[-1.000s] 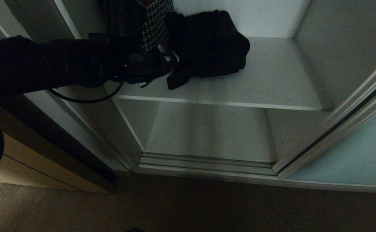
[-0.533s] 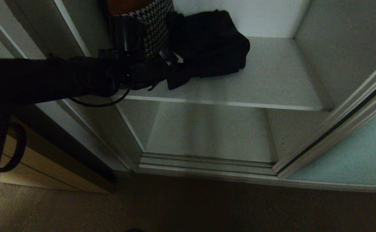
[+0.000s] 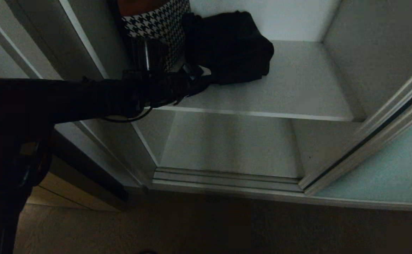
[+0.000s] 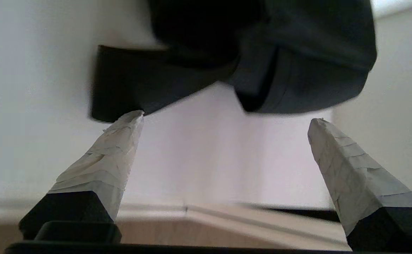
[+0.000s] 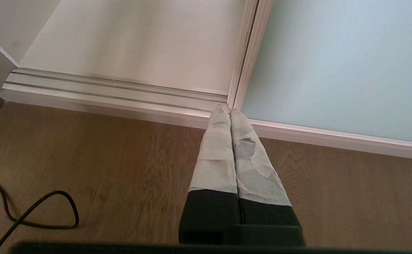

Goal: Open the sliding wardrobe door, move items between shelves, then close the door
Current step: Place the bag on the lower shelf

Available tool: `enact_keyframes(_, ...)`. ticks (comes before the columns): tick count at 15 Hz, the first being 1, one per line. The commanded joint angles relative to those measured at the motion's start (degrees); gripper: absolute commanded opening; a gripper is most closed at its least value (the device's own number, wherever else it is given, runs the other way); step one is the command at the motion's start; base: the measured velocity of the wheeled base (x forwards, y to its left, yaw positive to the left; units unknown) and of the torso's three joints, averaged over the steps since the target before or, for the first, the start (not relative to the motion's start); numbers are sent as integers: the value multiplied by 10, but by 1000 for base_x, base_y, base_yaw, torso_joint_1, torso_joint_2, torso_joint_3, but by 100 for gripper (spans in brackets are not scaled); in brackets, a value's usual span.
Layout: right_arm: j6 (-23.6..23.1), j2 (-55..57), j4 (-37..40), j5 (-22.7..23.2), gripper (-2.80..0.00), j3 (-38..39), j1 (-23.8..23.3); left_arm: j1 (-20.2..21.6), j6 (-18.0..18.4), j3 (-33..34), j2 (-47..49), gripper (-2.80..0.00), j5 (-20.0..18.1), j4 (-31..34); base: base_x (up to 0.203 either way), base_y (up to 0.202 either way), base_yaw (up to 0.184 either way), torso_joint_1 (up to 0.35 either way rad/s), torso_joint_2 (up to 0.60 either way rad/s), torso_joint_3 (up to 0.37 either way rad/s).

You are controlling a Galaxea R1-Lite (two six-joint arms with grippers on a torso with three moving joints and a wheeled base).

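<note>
The wardrobe stands open, its sliding wardrobe door (image 3: 386, 165), frosted pale blue glass in a slim silver frame, pushed aside. The left tool (image 3: 191, 79) reaches in over the front of the upper shelf (image 3: 297, 88). Seen from its wrist, its two taped fingers (image 4: 110, 155) are spread wide with nothing between them.

The black fabric bundle (image 3: 228, 47) lies on that same shelf, just ahead of the left tool. One flat strap-like flap (image 4: 128, 81) of it trails toward the tool, and one fingertip sits right at its edge; whether they touch cannot be told. Beside the bundle, on the tool's near side, stands a black-and-white houndstooth bag (image 3: 160, 24). Below is the lower shelf (image 3: 227, 144), a wide pale board.

The door-opening step looks done, and the item-moving step seems to be in hand. Whether the tool is about to take the bundle or has just set it down cannot be told. If a grasp comes next, it calls for pushing the fingers further around the soft cloth before closing, since the fabric may slip or bunch.

The right tool (image 5: 230, 111) is parked low over the wooden floor (image 5: 121, 169), fingers pressed together and holding nothing, pointing at the door's bottom track (image 5: 114, 91).

No brand, label or readable writing shows anywhere.
</note>
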Motion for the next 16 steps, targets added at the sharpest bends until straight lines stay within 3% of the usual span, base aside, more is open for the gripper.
enact_keyframes(1,0,0,0,0,-280,0,0,4,-1,1,16,0,1,-18,0,0,0,0,0,0)
enact_keyframes(8,0,-1,0,0,-280,0,0,-11,12,22,-12,0,1,-21,0,0,0,0,0,0)
enact_keyframes(12,0,-1,0,0,-280,0,0,-15,10,17,7,0,39,-24,0,0,0,0,0,0)
enact_keyframes(16,0,0,0,0,-280,0,0,-24,12,7,8,0,39,-31,0,0,0,0,0,0)
